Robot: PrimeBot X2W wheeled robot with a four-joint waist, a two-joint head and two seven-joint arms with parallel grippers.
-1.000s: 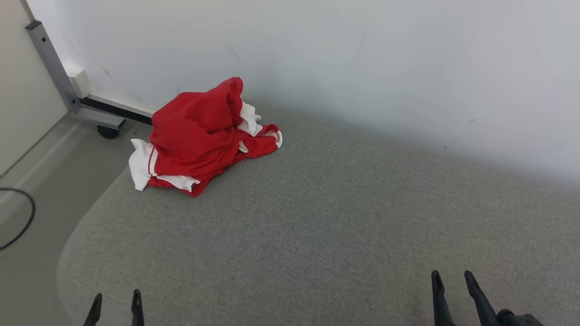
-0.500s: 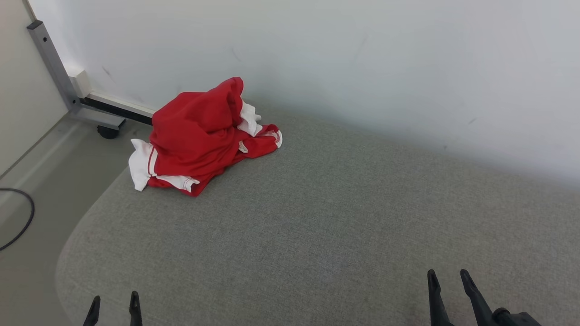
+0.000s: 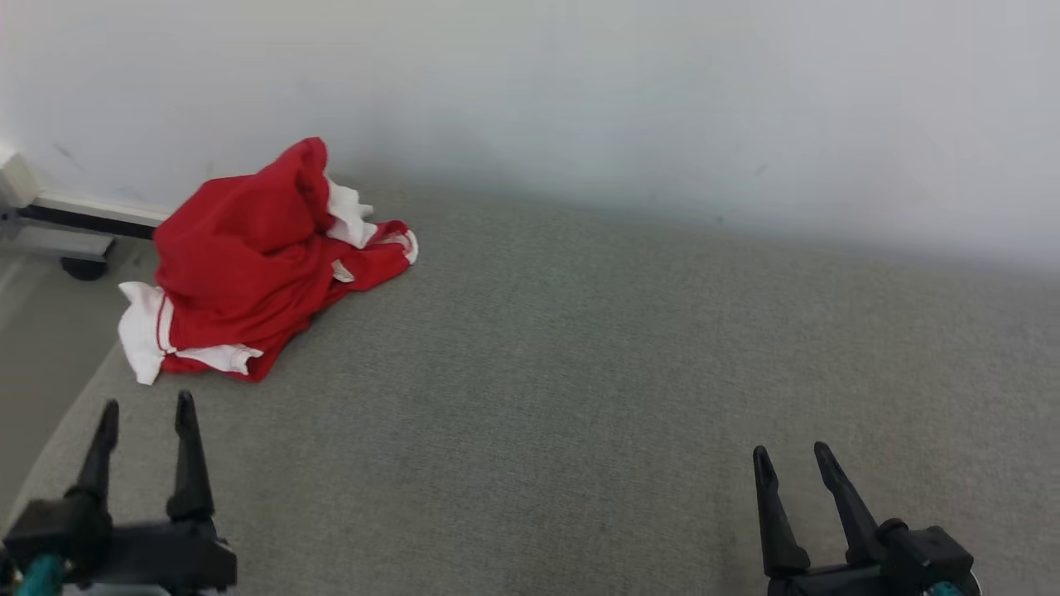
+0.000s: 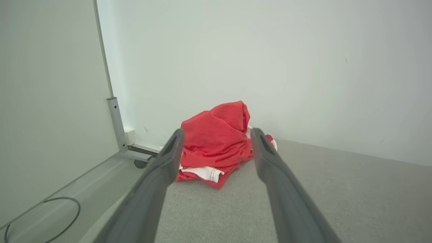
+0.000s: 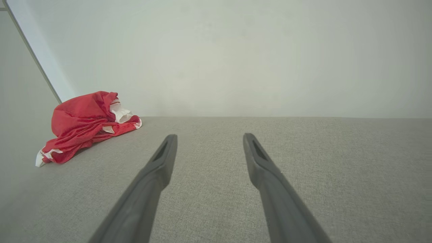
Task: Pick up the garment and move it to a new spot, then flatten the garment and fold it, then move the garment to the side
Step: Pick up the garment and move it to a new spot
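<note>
Upper left in the head view, the crumpled red-and-white garment (image 3: 248, 265) lies on the grey counter (image 3: 580, 372), near the wall (image 3: 580, 99). Left gripper (image 3: 146, 403) and right gripper (image 3: 788, 451) hover along the bottom edge, jaws wide and empty.

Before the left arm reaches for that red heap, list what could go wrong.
1. The garment lies bunched at the left edge of the grey surface, white trim by the rim. A glancing pinch from the open left gripper could push it onto the floor.
2. It sits close to the wall, so too deep a reach may strike that.
3. Its layers are crumpled, so one pinch may lift only a fold.
</note>
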